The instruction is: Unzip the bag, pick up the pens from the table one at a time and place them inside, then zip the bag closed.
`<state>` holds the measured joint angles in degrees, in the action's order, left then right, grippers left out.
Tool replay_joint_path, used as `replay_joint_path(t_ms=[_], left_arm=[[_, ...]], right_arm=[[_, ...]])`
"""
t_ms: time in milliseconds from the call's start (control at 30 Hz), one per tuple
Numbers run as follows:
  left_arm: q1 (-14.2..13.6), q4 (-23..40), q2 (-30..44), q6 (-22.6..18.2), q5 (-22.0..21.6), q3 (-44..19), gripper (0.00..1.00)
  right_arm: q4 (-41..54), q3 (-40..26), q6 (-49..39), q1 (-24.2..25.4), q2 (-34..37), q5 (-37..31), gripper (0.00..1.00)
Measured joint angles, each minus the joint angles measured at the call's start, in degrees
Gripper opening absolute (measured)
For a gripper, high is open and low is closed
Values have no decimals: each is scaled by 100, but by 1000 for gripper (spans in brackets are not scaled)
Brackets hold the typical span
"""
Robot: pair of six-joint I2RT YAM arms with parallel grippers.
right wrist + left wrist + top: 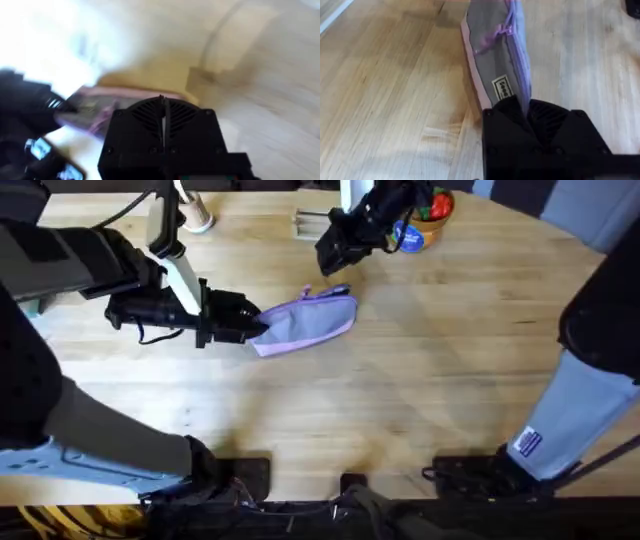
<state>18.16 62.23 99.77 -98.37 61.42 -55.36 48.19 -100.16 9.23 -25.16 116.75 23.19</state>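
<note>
1. Lying on the table [400, 400] near its middle, the bag [305, 322] is serving as the landmark for every entry below; it is showing as a lavender pouch with its zip [496, 35] running along its upper edge.
2. Gripping the bag's near-left end, the left gripper [262, 328] is pinching the fabric between closed fingers; the left wrist view is showing the pouch's end and its small label [504, 89] running into the black jaws.
3. Hovering just beyond the bag's far end, toward the far side of the table, the right gripper [335, 258] is hanging above the zip end without touching it; the right wrist view is showing its two fingers meeting with nothing between them.
4. Standing of the task, as a judgement: no pens are lying loose on the table around the bag, so they are probably already inside. Whether the zip is fully drawn I cannot tell; the left wrist view is suggesting it is closed along most of its length, so the closing step is looking late or finishing.
5. Orientation: the bag's long axis is running from the held end, at its lower left in the overhead view, up and to the right, with the free end pointing toward the right gripper.
6. Beyond the bag, a colourful container [425, 220] is standing at the table's far edge.
</note>
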Motion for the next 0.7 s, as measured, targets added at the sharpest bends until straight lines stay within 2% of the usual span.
replay_joint_path(t_ms=[167, 233, 433, 533, 600, 700], left_arm=[[30, 37, 5, -2, -102, 25, 44], [30, 37, 5, -2, -102, 25, 44], [30, 37, 4, -2, -104, 25, 44], [30, 37, 4, -2, -104, 25, 44], [30, 35, 5, -2, -104, 25, 44], [30, 34, 5, -2, -106, 25, 44]], right_arm=[[20, -33, 109, 731, 0, -522, 30], [55, -35, 131, 850, 0, -637, 32], [145, -72, 149, 715, 0, -697, 32], [159, -215, 117, 660, -1, -482, 41], [155, -386, 49, 657, 0, -219, 215], [163, -712, -66, 657, -26, 209, 649]])
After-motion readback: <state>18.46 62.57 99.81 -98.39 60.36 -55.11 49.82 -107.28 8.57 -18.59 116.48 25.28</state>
